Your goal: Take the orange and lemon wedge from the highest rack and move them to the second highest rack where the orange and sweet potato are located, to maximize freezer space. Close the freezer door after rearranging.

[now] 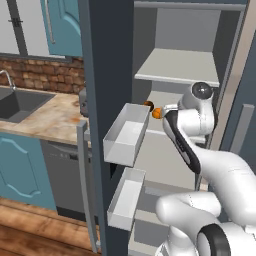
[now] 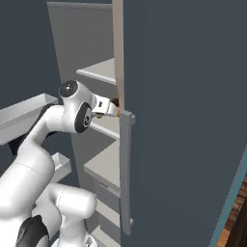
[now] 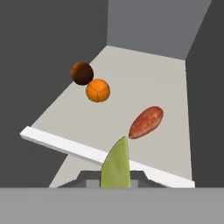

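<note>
step: the gripper (image 3: 115, 181) carries the lemon wedge (image 3: 116, 164) toward the second highest rack (image 3: 144, 94), which is where two oranges and the sweet potato lie.
fingers: pinched on the wedge's base; its point sticks up over the rack's front edge.
wedge: at the rack's front lip, not yet over the slab.
rack load: bright orange (image 3: 97, 90) mid-rack, dark orange (image 3: 82, 73) touching it behind, sweet potato (image 3: 146, 122) near the front.
advice: the arm would do well to go deeper past the lip, aim at bare slab beside the sweet potato, lower, then release; a drop at the lip risks a fall.
hidden: finger tips are covered by the wedge; in the right base view the hand shows left of the door edge.
highest rack (image 1: 177, 66): looks bare in the left base view.
</note>
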